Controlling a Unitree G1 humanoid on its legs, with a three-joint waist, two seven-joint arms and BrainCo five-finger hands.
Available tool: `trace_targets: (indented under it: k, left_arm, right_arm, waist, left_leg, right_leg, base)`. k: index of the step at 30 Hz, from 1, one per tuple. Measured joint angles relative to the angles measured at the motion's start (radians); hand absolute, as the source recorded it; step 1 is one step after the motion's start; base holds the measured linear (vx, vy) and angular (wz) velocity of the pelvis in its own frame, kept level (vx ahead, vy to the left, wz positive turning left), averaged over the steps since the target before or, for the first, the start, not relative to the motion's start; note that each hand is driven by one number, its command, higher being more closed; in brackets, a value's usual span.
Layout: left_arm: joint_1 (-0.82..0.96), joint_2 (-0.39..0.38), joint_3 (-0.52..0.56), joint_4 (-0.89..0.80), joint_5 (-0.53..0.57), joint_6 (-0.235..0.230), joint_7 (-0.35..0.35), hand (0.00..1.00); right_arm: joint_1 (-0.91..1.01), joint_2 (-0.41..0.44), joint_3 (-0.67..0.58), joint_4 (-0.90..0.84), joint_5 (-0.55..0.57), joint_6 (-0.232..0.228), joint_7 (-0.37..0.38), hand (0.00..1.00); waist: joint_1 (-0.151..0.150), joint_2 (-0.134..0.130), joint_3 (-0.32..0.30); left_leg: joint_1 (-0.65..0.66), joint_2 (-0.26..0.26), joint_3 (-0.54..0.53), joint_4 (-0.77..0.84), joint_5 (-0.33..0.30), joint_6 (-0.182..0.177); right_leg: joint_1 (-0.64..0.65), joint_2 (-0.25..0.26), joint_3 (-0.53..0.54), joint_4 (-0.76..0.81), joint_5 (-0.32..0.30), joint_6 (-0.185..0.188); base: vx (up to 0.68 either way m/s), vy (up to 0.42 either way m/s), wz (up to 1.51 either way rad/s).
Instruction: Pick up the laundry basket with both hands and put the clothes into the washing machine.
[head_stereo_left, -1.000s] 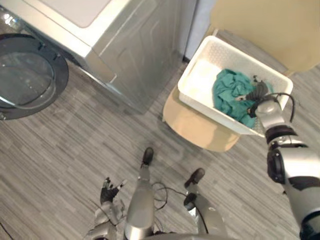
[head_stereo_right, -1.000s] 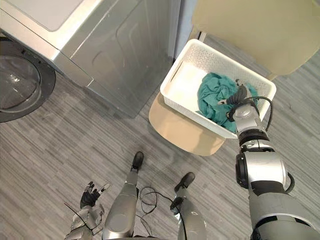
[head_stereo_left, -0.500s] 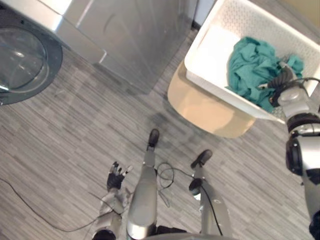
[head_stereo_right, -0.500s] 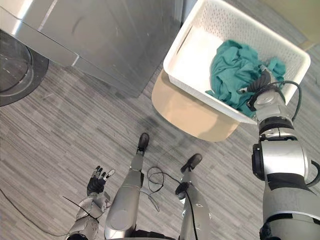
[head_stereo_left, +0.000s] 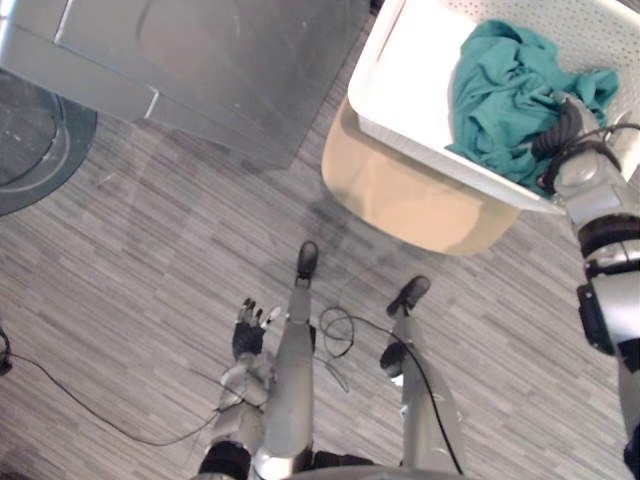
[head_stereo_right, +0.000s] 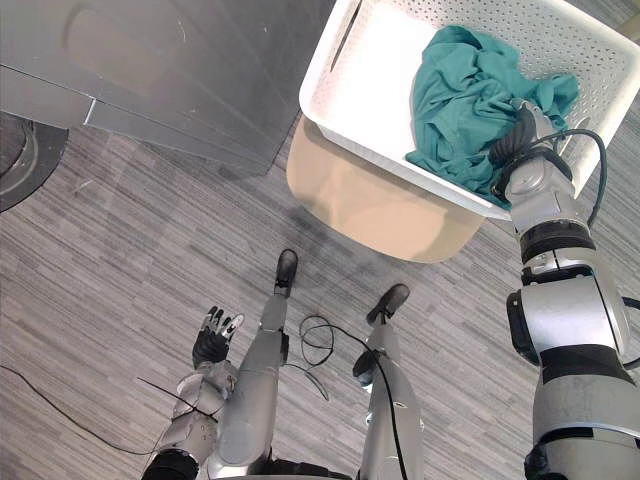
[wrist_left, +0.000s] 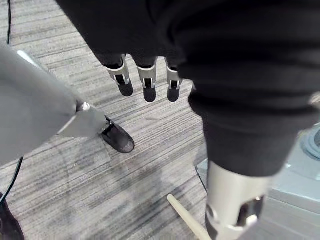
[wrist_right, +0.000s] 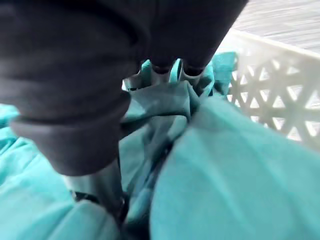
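Laundry basket (head_stereo_right: 372, 68): white, perforated walls, set on a beige stool (head_stereo_right: 370, 215); stool's near edge is seen under the basket's near wall; neither hand is on the rim

Clothes (head_stereo_right: 460, 90): teal cloth, bunched in a heap inside the basket, piled twd the basket's right side & near-right corner; left part of the basket bottom is bare

R hand (head_stereo_right: 510, 140): reached over the basket's near-right corner, pressed down into the teal heap; in the R wrist view it is sunk among the folds w/ the lattice wall just beside it; still mostly open; whether it is starting to close on the cloth cannot be told

L hand (head_stereo_left: 248, 335): hung low at the robot's L side above the floor (head_stereo_right: 120, 260), well apart from the basket; fingers (wrist_left: 146, 82) are held straight & spread, nothing is held, i.e. open

Washing machine (head_stereo_right: 170, 70): silver-grey, stood on the floor just beside the basket's left end; clothes not yet in it

Door (head_stereo_left: 25, 140): dark, round, seen at the machine's left, swung open

Floor: grey wood-grain planks
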Motion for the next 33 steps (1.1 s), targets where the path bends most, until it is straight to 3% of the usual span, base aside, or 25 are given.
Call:
trace_targets:
  k: [8, 13, 16, 26, 33]
  left_arm:
    - [0.001, -0.004, -0.001, -0.005, 0.011, -0.005, 0.009, 0.0]
    - [0.01, 0.025, -0.032, -0.037, 0.079, -0.004, 0.027, 0.0]
    - [0.051, 0.038, -0.07, -0.129, 0.127, -0.006, 0.029, 0.0]
    - [0.209, 0.065, -0.206, -0.398, 0.251, -0.008, 0.022, 0.0]
    - [0.197, 0.065, -0.248, -0.561, 0.362, -0.012, 0.023, 0.0]
  right_arm:
    - [0.039, 0.122, -0.045, -0.082, -0.004, 0.0, -0.016, 1.0]
    - [0.072, 0.13, -0.213, -0.169, -0.003, -0.001, -0.095, 1.0]
    - [0.163, 0.145, -0.288, -0.282, 0.005, -0.001, -0.151, 1.0]
    - [0.462, 0.238, -0.42, -0.777, -0.008, -0.008, -0.238, 1.0]
    - [0.575, 0.307, -0.44, -0.981, -0.003, -0.037, -0.233, 1.0]
  waist:
    - [-0.002, 0.0, -0.002]
    - [-0.024, -0.001, -0.012]
    - [-0.035, -0.001, -0.077]
    - [-0.091, -0.008, -0.293]
    - [-0.134, -0.01, -0.361]
  left_leg:
    - [0.117, 0.003, 0.027, 0.001, 0.004, -0.006]
    - [0.189, -0.01, 0.019, -0.001, 0.004, -0.006]
    - [0.221, -0.016, 0.022, -0.003, -0.002, 0.001]
    - [0.35, -0.015, 0.067, -0.011, -0.042, 0.023]
    - [0.402, -0.011, 0.107, -0.011, -0.058, 0.021]
  right_leg:
    - [0.107, 0.002, 0.018, -0.003, 0.0, -0.001]
    - [0.188, 0.001, 0.012, -0.003, -0.002, 0.001]
    - [0.222, -0.002, 0.013, -0.002, -0.007, 0.01]
    - [0.334, 0.001, 0.05, -0.026, -0.018, 0.025]
    - [0.368, 0.008, 0.084, -0.04, -0.02, 0.032]
  base:
    - [0.01, 0.066, -0.02]
    - [-0.04, 0.063, 0.13]
    - [-0.05, 0.046, 0.07]
    - [0.03, 0.01, -0.08]
    - [0.05, 0.005, -0.15]
